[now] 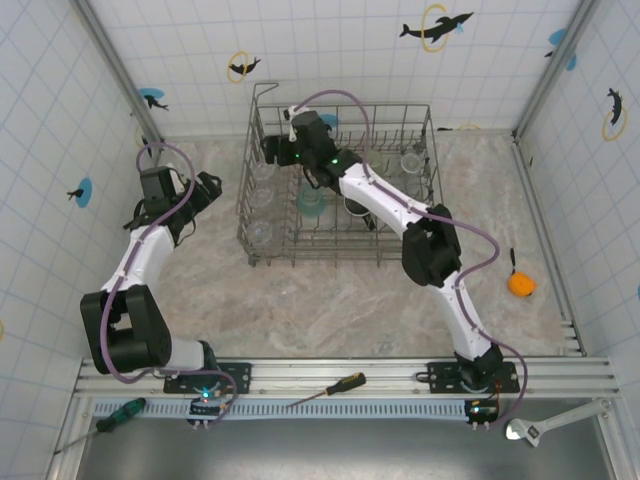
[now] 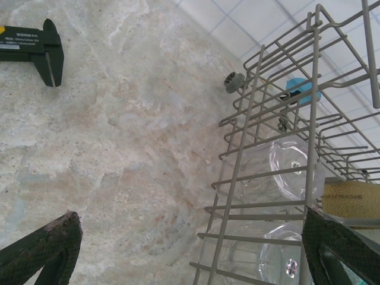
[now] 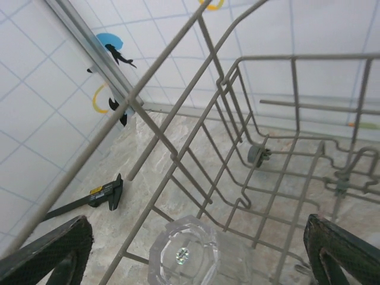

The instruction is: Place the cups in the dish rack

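Note:
The grey wire dish rack (image 1: 400, 130) stands at the middle back of the table. In its left column sit clear cups (image 1: 262, 196), with a pale green cup (image 1: 311, 203) and a dark mug (image 1: 357, 208) further right. My right gripper (image 1: 272, 150) reaches into the rack's far left corner. It is open (image 3: 196, 237) over an upturned clear cup (image 3: 184, 256), and both fingers stand clear of the glass. My left gripper (image 1: 207, 190) hovers just left of the rack, open (image 2: 190, 237) and empty. Through the rack's side wall (image 2: 255, 148) two clear cups (image 2: 291, 169) show.
A black caliper (image 2: 32, 50) lies on the marble floor left of the rack (image 3: 89, 199). An orange ball (image 1: 521, 284) rests at the right. Two screwdrivers (image 1: 335, 388) (image 1: 120, 412) and a wrench (image 1: 545, 425) lie by the near rail. Tiled walls enclose the space.

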Controlling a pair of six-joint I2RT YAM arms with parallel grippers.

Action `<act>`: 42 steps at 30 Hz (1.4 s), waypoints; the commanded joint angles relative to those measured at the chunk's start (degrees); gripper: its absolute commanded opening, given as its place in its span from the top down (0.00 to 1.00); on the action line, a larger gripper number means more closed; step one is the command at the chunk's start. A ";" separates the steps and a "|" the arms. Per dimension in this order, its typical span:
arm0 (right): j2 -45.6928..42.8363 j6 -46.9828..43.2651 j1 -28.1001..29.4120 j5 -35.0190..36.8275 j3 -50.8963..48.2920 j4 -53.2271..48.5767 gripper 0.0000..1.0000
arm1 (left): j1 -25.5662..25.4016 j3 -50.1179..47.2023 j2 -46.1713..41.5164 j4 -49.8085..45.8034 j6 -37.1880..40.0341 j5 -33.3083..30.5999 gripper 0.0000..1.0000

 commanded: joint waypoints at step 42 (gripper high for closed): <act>-59.76 -6.21 -36.65 12.44 -79.57 18.12 0.00 | 0.18 -35.23 -14.13 35.25 11.46 -24.57 0.03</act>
